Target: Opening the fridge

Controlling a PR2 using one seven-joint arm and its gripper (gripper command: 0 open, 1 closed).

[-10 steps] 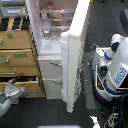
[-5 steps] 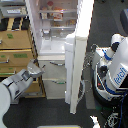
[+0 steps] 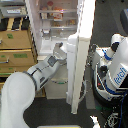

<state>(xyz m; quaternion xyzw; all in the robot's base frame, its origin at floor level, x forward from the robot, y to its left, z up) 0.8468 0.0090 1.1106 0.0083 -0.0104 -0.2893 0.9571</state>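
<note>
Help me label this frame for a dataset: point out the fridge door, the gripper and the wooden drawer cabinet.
fridge door (image 3: 84, 45), exterior view, on its white outer face.
gripper (image 3: 62, 48), exterior view, between its fingertips.
wooden drawer cabinet (image 3: 17, 40), exterior view, on an upper drawer front.

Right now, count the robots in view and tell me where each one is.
2. One robot's arm reaches in from the exterior view's lower left toward the open fridge. A second white robot stands at the exterior view's right, behind the door. Others may be out of frame.

The fridge is white, its lit interior pale pink-white. At the frame's left stands a tan wooden cabinet with green labels. At right, a white robot bears blue lettering.
</note>
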